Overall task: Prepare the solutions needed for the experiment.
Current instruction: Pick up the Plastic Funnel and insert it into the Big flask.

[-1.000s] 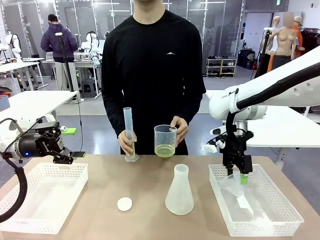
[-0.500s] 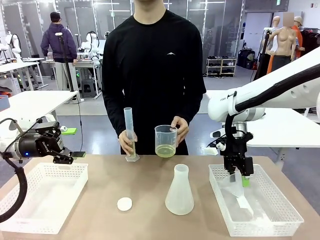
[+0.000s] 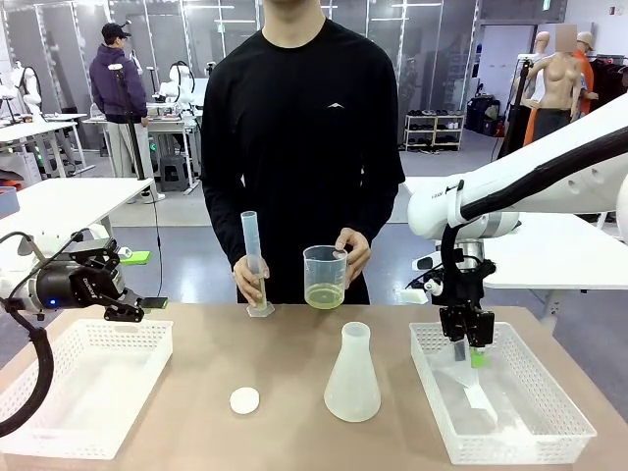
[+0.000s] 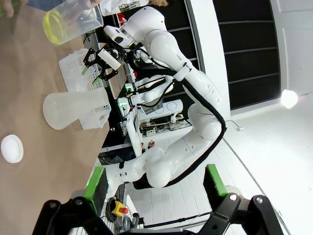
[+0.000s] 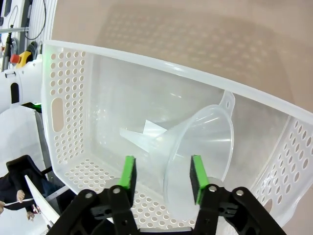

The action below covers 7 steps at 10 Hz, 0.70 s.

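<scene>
**A:** Where is the solution?

**B:** The pale yellow-green solution [image 3: 324, 295] lies shallow in a clear beaker [image 3: 325, 270]. The person's hand [image 3: 354, 250] holds the beaker at the far edge, well away from both grippers.

**A:** Which arm is nearer the work?

**B:** The right gripper [image 5: 161, 178]. Its pads are closing and it points down into the right basket [image 5: 63, 98]. A clear funnel [image 5: 198, 142] lies on its side directly below, its stem running roughly from pad to pad. The left gripper [image 3: 126, 306], spread, hangs over the left basket [image 3: 59, 432].

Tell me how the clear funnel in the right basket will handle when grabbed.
Probably light: the funnel looks like thin, translucent plastic. Lying on its side, it may roll or pivot in the basket. Its smooth tapered wall could slip from the right pincer.
</scene>
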Available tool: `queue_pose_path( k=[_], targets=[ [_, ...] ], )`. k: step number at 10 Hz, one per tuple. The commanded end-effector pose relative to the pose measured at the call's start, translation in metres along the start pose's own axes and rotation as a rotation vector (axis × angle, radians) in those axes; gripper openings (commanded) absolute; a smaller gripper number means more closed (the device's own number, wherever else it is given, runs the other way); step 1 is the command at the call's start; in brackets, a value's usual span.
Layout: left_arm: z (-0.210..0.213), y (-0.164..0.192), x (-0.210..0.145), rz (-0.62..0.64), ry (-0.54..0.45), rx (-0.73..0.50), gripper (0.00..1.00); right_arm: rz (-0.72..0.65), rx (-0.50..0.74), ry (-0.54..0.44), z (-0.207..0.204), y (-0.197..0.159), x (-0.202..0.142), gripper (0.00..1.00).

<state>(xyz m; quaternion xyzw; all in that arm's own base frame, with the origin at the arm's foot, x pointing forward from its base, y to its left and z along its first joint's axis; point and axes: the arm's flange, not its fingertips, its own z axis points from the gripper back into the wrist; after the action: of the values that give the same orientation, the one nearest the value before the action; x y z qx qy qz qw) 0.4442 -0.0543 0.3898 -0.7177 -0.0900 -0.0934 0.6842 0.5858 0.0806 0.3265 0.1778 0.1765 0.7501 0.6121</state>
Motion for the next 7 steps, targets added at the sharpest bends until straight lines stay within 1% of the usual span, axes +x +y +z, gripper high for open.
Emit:
queue_pose_path(
  k=[1, 2, 3, 4, 7],
  targets=[
    [-0.0008, -0.0008, 0.0001, -0.007, -0.002, -0.006, 1.0, 0.03, -0.004, 0.017, 0.0035, -0.0054, -0.0032, 0.39],
    [-0.0008, -0.0008, 0.0001, -0.007, -0.002, -0.006, 1.0, 0.036, 0.003, 0.013, 0.0042, -0.0056, -0.0034, 0.06],
    [-0.0008, -0.0008, 0.0001, -0.007, -0.002, -0.006, 1.0, 0.039, -0.002, 0.018, 0.0046, -0.0053, -0.0031, 0.2],
    [-0.0008, -0.0008, 0.0001, -0.007, -0.002, -0.006, 1.0, 0.042, -0.003, 0.023, 0.0048, -0.0052, -0.0028, 0.0],
    [-0.0008, -0.0008, 0.0001, -0.007, -0.002, -0.006, 1.0, 0.053, -0.001, 0.009, 0.0051, -0.0037, -0.0019, 0.0]
  ],
)
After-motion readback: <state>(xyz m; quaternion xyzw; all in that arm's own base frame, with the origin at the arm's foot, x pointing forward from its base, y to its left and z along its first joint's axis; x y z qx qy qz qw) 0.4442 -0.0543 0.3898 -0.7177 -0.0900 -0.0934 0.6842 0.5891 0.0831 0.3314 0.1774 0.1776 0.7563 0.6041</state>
